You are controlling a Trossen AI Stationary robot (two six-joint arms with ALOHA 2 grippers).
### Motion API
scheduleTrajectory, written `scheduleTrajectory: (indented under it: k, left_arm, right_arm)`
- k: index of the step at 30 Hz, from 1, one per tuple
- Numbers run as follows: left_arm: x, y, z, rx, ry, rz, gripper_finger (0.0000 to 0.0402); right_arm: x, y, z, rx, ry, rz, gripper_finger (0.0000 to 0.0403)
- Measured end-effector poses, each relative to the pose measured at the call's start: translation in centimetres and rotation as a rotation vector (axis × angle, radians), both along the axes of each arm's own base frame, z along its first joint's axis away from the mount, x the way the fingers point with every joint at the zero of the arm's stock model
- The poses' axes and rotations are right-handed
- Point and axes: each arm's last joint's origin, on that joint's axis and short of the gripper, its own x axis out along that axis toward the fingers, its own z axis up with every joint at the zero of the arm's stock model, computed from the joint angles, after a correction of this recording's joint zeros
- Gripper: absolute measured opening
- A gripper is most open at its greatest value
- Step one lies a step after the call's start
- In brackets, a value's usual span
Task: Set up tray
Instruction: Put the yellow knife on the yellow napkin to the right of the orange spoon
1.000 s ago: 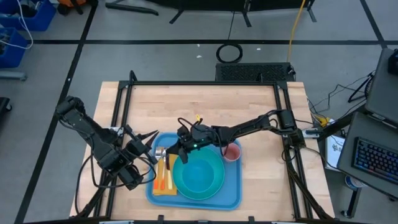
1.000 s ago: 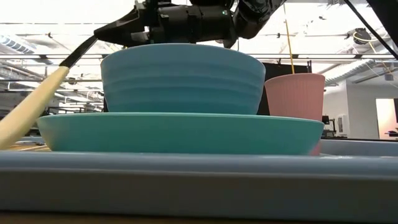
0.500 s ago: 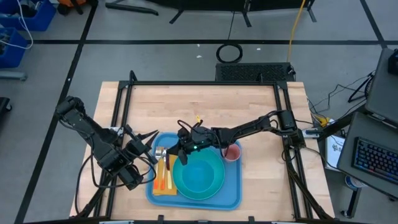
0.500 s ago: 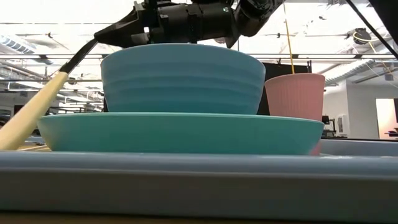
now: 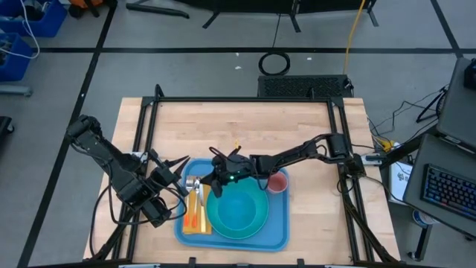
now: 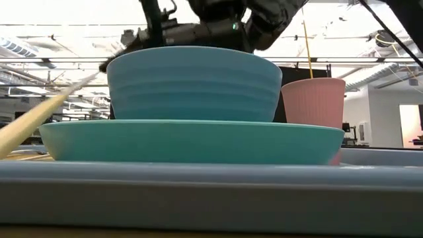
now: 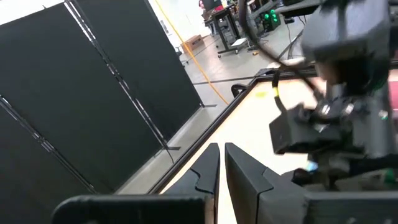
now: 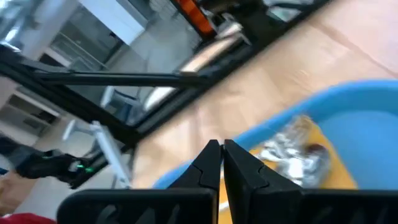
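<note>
One blue tray point(image 5: 277, 231) is sitting at the worktop's front edge. It is carrying one turquoise plate point(image 6: 192, 142), one blue-green bowl point(image 6: 193, 82), one pink cup point(image 5: 277, 182) and one orange napkin point(image 5: 195, 221). Utensils are lying on the napkin — possibly two or three, the count being hard to make out. Two arms are showing over the worktop.

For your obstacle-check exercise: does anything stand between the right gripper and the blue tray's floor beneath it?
The right gripper, shut on the tip of a cream-handled utensil, hovers over the tray at its left end. Below it lie an orange napkin with cutlery, beside the turquoise bowl. Nothing else shows between.
</note>
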Motion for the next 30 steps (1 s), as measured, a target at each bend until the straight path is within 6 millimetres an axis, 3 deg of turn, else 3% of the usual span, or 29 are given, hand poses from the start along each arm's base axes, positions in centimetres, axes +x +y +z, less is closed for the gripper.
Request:
scheduleTrajectory:
  k: [4,12,30]
  left_arm:
    - [0.0,0.0,0.0,-0.005,0.004,0.000,0.0031]
    - [0.0,0.0,-0.1,-0.018,0.014,-0.001,0.0031]
    - [0.0,0.0,-0.1,-0.024,0.013,-0.001,0.0031]
  right_arm:
    - [0.3,-0.5,-1.2,0.000,0.015,-0.011,0.0001]
    - [0.3,-0.9,-1.8,-0.011,0.055,-0.043,0.0001]
    - [0.2,-1.0,-1.9,-0.025,0.060,-0.065,0.0012]
